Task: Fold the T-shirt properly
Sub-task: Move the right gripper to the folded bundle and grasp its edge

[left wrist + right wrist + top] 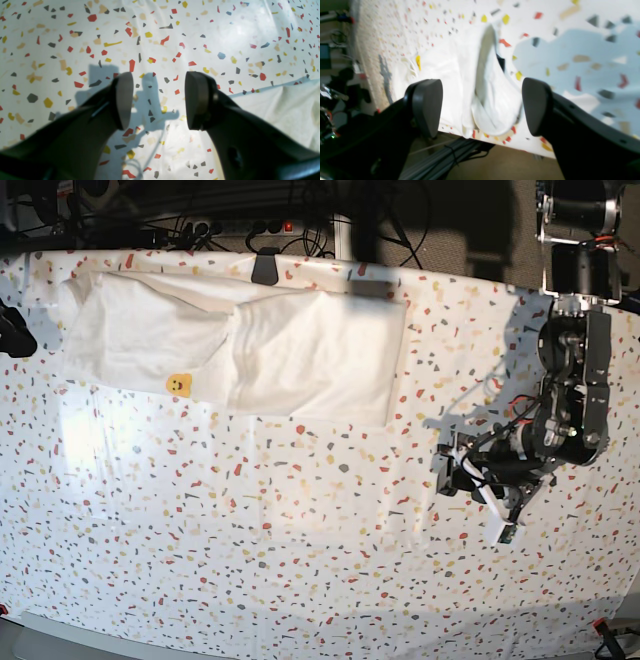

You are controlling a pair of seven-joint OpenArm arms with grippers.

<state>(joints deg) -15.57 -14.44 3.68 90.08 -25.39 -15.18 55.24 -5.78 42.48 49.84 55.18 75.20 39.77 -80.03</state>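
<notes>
T-shirt (240,350) is lying along the far edge of the bench (300,560), folded lengthwise into a long white band with a little of the yellow print (178,383) peeking out at its near edge; its left end is reaching almost to the bench's corner. From the right wrist view the cloth is bunching into a soft, raised ridge right at the bench's edge (a small dark patch beside it may be the neck label, but the blur makes this uncertain).

Judging by this, the lengthwise fold is looking done and the crosswise fold is in hand. The next move is calling for the right arm alone to take the left end of the band, pinching both layers, and carry it over the other end so the edges meet squarely.

Bench is wearing a smooth white covering speckled with red, yellow and grey angular chips, terrazzo-like; the shirt is matte, limp cotton with gentle creases.

Right tool (480,107) is hanging open high up, still left of the bunched cloth, its rounded dark pads standing well apart and gripping nothing. Left tool (158,100) is hovering open over bare bench, holding nothing, with the shirt's edge lying off to one side.
</notes>
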